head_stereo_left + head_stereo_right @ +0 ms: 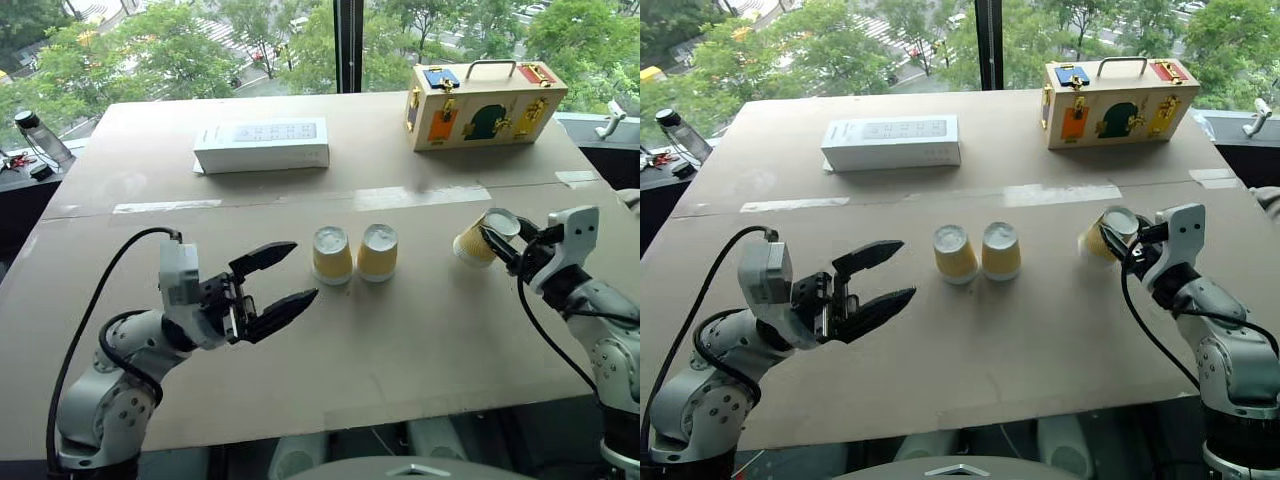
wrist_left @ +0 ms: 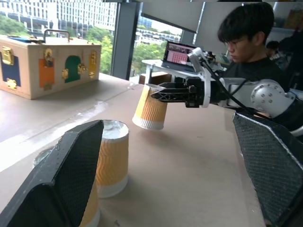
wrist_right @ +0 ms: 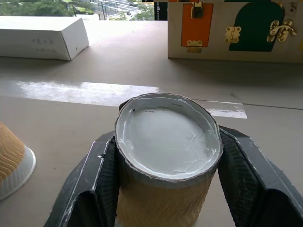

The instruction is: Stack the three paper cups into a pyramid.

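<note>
right gripper (image 1: 497, 243) clamps tilted yellow-orange ribbed paper cup (image 1: 477, 240); level it, centre over two inverted touching cups (image 1: 355, 254); left gripper (image 1: 284, 279) wide, empty.

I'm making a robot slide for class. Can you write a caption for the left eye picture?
Right gripper lifts a tilted paper cup while two cups wait upside down.

On your desk (image 1: 420, 340), two paper cups (image 1: 331, 254) stand upside down, touching side by side at the middle. To their right, your right gripper (image 1: 497, 243) holds the third cup (image 1: 478, 240) tilted. Behind lie the white box (image 1: 262, 145) on the left and the latch box (image 1: 485, 104) on the right.
</note>
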